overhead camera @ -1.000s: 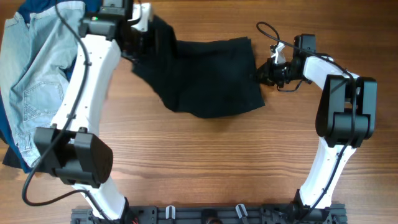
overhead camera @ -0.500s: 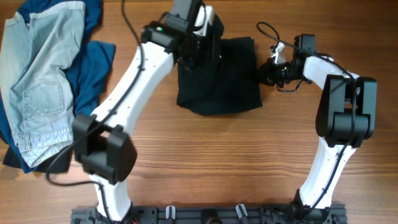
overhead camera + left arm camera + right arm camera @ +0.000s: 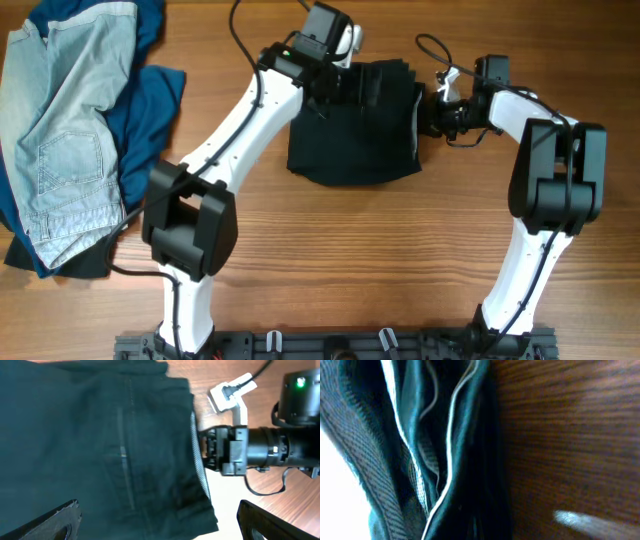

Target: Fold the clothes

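Black garment point(image 3: 350, 135) at far centre of desk point(image 3: 340, 260), lying doubled over. Left fingers point(image 3: 362, 88) spread wide above it, gripping nothing. Right fingers point(image 3: 425, 112) apparently clenched on right hem. Judged light, limp, free-draping; best taken at hem or corners, not mid-panel. Smooth wood, cloth likely slides. Jeans point(image 3: 55, 130) heaped far left, well apart.
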### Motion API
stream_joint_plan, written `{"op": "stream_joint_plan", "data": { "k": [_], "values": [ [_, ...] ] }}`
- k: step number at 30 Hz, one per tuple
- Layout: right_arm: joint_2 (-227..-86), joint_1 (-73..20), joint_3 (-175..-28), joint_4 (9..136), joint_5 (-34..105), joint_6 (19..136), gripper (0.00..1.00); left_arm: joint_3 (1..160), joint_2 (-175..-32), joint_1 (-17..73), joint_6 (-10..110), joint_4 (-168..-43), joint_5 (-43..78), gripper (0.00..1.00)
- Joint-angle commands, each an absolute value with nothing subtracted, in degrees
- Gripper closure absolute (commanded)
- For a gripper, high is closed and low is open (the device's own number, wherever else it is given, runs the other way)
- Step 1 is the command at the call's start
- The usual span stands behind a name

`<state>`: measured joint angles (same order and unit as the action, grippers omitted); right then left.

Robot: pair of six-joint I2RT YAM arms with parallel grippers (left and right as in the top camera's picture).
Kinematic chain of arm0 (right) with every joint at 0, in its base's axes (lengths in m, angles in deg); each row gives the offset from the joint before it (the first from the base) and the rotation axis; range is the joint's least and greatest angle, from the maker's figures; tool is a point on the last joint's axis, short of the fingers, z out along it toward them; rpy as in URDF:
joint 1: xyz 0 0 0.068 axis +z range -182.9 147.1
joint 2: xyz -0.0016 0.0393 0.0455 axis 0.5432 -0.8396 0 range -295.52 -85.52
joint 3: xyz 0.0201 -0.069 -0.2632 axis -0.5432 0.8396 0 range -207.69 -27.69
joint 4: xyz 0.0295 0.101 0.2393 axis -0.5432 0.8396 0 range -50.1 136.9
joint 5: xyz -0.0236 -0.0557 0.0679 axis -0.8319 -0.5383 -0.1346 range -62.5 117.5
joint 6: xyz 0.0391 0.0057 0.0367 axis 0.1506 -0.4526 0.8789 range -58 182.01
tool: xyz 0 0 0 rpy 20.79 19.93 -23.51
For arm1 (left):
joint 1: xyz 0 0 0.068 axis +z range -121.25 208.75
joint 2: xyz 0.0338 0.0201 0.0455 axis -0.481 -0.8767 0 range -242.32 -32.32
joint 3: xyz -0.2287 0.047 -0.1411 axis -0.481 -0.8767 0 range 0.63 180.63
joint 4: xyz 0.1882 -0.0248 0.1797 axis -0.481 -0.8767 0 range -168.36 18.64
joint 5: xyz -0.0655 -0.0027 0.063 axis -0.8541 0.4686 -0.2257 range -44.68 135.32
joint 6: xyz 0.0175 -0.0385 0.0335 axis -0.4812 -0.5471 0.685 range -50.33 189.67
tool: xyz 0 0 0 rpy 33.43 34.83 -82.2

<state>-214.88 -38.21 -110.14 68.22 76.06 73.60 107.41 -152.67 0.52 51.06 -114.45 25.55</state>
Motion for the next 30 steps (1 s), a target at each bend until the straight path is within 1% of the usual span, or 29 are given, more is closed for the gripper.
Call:
{"op": "stream_joint_plan", "data": {
  "k": [1, 4, 6, 7, 8, 9, 12, 13, 16, 18, 19, 22, 24, 28, 30],
  "values": [
    [-215.43, -41.48, -112.72, 67.8, 78.11, 74.41, 0.95, 108.55, -152.21, 5.46, 50.51, -116.55, 24.72, 0.0],
    [-212.28, -43.41, -113.31, 67.93, 78.61, 74.41, 0.87, 108.55, -152.21, 7.76, 50.62, -118.93, 24.72, 0.0],
    [-209.35, -44.59, -113.31, 68.13, 78.61, 73.97, 0.78, 108.55, -152.23, 8.68, 51.87, -120.64, 24.74, 0.0],
    [-207.47, -45.2, -113.31, 68.61, 78.57, 73.93, 0.67, 108.55, -152.23, 8.74, 53.42, -121.58, 24.74, 0.0],
    [-205.99, -45.57, -113.31, 69.16, 78.57, 73.56, 0.6, 108.55, -152.23, 8.74, 55.17, -122.3, 24.76, 0.0],
    [-204.61, -45.79, -113.31, 69.88, 78.57, 72.97, 0.49, 108.55, -152.23, 8.63, 56.61, -122.97, 24.85, 0.0],
    [-201.59, -45.35, -113.31, 73.9, 77.3, 70.91, 0.26, 108.55, -152.23, 8.7, 57.86, -124.83, 28.92, 0.0],
    [-201.27, -44.5, -113.31, 75.67, 75.75, 70.72, 0.21, 108.55, -152.23, 9.11, 57.22, -125.51, 31.45, 0.0],
    [-201.57, -41.57, -113.14, 79.06, 68.78, 71.15, 0.14, 108.55, -152.23, 11.21, 57.03, -126.73, 32.79, 0.0],
    [-201.68, -39.01, -112.39, 80.61, 62.31, 73.71, 0.1, 108.55, -152.23, 13.38, 57.05, -127.43, 33.27, 0.0],
    [-201.7, -37.18, -111.93, 81.55, 57.87, 76.9, 0.1, 108.55, -152.23, 14.86, 57.03, -127.91, 34.77, 0.0],
    [-201.86, -33.72, -111.32, 81.79, 53.83, 78.93, 0.07, 108.55, -152.23, 19.43, 57.03, -129.07, 38.97, 0.0],
    [-202.27, -30.84, -111.3, 81.75, 49.72, 79.44, 0.05, 108.55, -152.23, 23.34, 57.01, -129.16, 38.95, 0.0],
    [-203.17, -25.97, -111.28, 82.2, 37.37, 84.68, 0.04, 108.55, -152.23, 30.32, 55.52, -130.03, 38.05, 0.0],
    [-203.95, -24.81, -111.28, 82.09, 35.27, 85.18, 0.04, 108.55, -152.23, 31.96, 55.52, -130.8, 37.44, 0.0]
  ]
}}
